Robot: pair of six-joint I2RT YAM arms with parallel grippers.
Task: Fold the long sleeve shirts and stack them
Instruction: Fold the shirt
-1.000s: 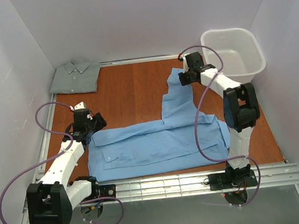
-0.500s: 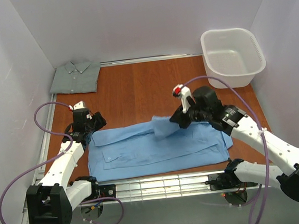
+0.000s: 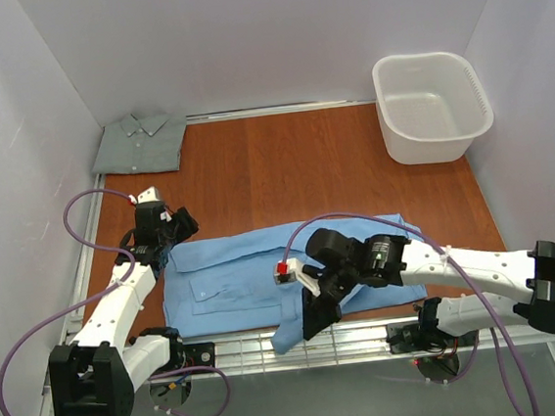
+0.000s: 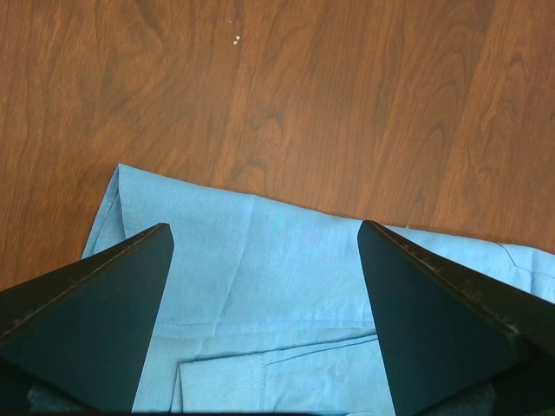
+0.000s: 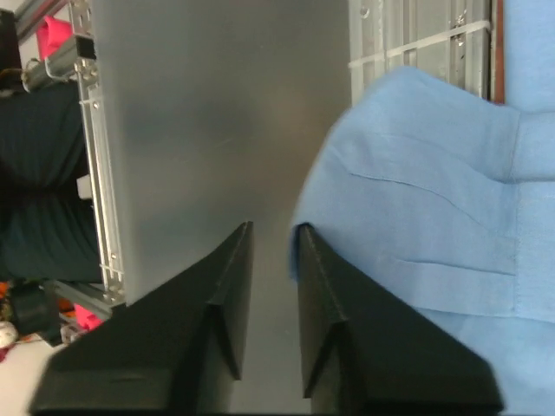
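The light sky-blue long sleeve shirt [image 3: 230, 272] lies spread along the table's front, and one sleeve [image 3: 287, 331] droops over the front rail. My right gripper [image 3: 314, 322] hangs at that sleeve's end. In the right wrist view its jaws [image 5: 273, 230] stand a narrow gap apart with nothing between them, and the sleeve [image 5: 425, 225] rests against the outer side of one finger. My left gripper [image 3: 162, 251] hovers wide open over the shirt's far left corner [image 4: 260, 295], touching nothing. The grey-green shirt [image 3: 139, 143] lies folded at the far left corner.
A white plastic basket [image 3: 432, 105] stands at the far right corner. The metal rail [image 3: 368, 335] runs along the table's front edge, with both arm bases on it. White walls close in the left, right and back.
My right arm swung from the far right to the front edge, dragging the sleeve across the shirt and over the rail. Its jaws have parted slightly. The left arm has not moved.
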